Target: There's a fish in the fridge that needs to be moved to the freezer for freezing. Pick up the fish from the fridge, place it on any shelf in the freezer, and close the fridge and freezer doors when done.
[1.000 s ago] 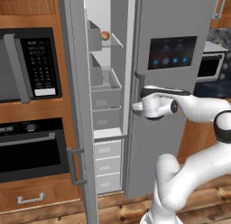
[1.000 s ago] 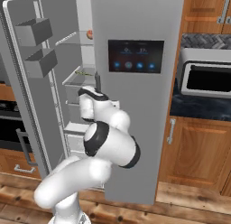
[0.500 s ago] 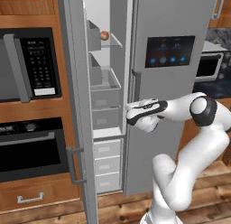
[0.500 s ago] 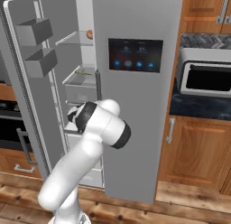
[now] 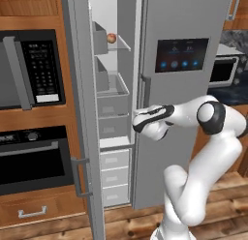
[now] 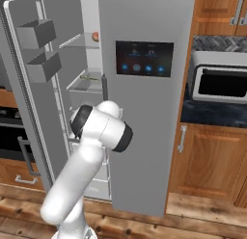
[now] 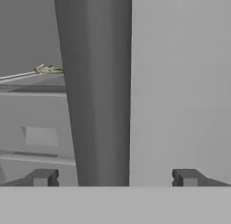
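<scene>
Our arm has swung left, and our gripper (image 7: 115, 177) is wide open and empty, with the fish (image 7: 47, 69) up and left of it in the fridge (image 5: 114, 97), looking thin and slippery, best held across its middle.

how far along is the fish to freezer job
Done: the fridge door stands open. In hand: the open, empty gripper faces the edge of the closed freezer door, near its handle. Left: open the freezer, move the fish, shut both doors.
</scene>
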Robot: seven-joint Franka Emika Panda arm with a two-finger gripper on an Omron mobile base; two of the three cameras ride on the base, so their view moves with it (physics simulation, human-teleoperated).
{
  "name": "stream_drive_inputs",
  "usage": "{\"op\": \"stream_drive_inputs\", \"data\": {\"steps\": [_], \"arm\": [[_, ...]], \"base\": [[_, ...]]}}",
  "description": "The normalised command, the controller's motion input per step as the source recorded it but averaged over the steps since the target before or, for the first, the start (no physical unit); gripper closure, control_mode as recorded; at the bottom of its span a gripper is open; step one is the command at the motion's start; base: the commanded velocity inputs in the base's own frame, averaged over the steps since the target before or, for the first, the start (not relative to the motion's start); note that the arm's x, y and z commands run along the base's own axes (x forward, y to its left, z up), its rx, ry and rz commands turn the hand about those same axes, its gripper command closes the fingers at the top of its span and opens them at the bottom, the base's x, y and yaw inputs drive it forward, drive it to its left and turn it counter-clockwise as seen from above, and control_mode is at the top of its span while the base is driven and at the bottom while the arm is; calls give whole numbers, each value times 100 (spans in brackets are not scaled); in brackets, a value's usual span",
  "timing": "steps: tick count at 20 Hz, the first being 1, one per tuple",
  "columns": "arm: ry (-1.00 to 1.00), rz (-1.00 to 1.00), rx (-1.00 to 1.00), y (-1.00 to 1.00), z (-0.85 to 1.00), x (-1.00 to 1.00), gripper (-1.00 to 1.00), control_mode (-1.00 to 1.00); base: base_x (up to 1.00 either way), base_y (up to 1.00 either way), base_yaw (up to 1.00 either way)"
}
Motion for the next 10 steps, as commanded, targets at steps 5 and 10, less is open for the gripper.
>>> {"op": "stream_drive_inputs", "data": {"steps": [5,10], "arm": [[0,-8,0,0,20,-16,-100,-100],[0,-7,0,-10,24,-43,-100,-100]], "base": [[0,0,0],[0,0,0]]}}
